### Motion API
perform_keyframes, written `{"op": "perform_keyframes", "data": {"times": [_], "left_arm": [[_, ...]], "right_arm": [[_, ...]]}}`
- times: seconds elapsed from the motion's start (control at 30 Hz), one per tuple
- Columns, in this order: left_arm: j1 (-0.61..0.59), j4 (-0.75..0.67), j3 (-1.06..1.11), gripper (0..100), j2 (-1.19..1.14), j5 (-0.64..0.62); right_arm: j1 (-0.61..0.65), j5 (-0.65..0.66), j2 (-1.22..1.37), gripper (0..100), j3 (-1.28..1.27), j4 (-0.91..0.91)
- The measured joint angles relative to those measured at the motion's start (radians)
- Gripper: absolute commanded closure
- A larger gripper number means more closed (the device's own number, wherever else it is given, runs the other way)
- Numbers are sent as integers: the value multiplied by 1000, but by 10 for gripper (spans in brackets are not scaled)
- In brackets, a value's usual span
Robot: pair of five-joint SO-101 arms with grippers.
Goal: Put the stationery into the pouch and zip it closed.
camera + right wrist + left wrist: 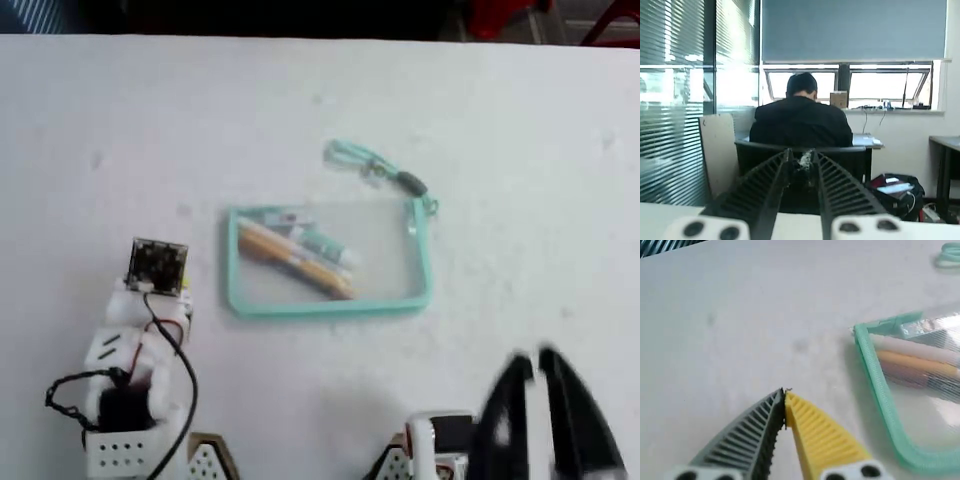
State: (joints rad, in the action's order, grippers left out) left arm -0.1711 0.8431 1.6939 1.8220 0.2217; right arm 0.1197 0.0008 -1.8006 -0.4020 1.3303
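A clear pouch (330,260) with a teal border lies flat mid-table, with a teal lanyard (375,165) trailing from its far right corner. Inside it lie stationery pieces: a yellow-orange pen (295,262) and a white-teal one (320,243). In the left wrist view the pouch's teal edge (880,390) and the pens (920,362) show to one side. My left gripper (784,392) is shut, empty, over bare table left of the pouch. My right gripper (800,157) is raised at the near right edge, slightly open, empty, facing the room.
The white table (500,120) stretches wide around the pouch. The left arm's body (135,370) with its cable sits at the near left, the right arm (540,420) at the near right. A seated person's back shows far off in the room.
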Motion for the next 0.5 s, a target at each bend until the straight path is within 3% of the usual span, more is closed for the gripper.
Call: {"op": "perform_keyframes", "data": {"times": [0.23,0.5], "left_arm": [[3,-6,0,977,0,0],[109,141,0,976,0,2]], "right_arm": [[2,0,2,954,-462,-256],[0,0,14,954,-905,-479]]}}
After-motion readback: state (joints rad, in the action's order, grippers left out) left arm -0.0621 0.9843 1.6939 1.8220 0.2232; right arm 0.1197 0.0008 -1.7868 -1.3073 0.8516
